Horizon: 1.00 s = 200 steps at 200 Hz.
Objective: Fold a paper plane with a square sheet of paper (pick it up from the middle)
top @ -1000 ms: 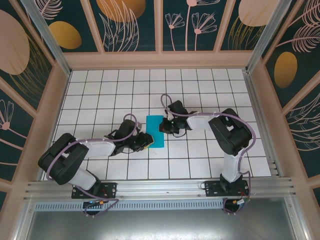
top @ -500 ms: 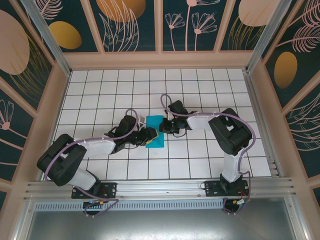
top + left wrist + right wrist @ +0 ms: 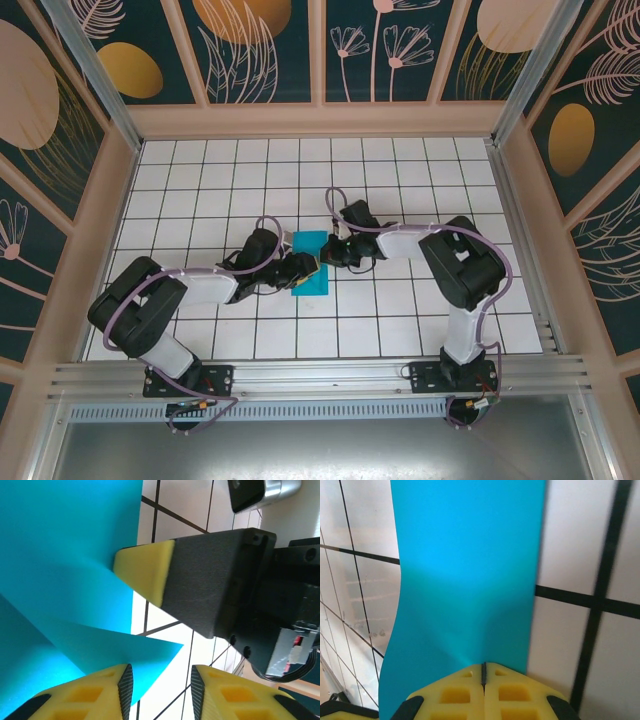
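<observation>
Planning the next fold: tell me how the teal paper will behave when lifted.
Likely floppy: the teal paper bows and dimples where the shut right tool meets it. Probably very light and quick to crease, as sharp fold lines show near the left tool. It might slide on the smooth tiles.

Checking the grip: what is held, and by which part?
The right gripper presses down on the folded teal-blue paper sheet with its shut fingers; the left gripper is open, holding nothing.
</observation>
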Motion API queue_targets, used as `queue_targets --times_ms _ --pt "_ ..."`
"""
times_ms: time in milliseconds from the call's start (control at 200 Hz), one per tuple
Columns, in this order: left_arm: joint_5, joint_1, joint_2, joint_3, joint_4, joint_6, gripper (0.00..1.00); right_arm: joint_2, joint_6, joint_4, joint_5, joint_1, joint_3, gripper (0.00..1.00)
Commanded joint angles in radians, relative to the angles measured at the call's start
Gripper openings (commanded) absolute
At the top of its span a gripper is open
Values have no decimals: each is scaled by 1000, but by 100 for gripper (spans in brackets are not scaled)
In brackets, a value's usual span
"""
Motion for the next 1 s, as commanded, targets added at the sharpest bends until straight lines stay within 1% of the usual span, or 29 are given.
queue_targets --times_ms 0,105,300,480,530,716,996 --pt "-46 6 7 3 13 17 36 -94 28 53 -37 -29 -30 3" --pt "-56 6 13 -4 18 12 32 -153 49 105 -65 -50 -75 9" --pt "-55 6 22 -9 34 2 25 -203 50 212 -126 -62 -180 27" --pt "-53 5 29 -12 40 0 20 -225 59 300 -196 -61 -239 34" --pt "-51 5 34 -13 43 1 18 -226 59 309 -210 -61 -243 35" --pt "-46 5 39 -11 51 -3 14 -214 50 321 -228 -56 -243 36" --pt "-47 6 39 -13 52 -6 13 -167 36 303 -239 -42 -213 33"
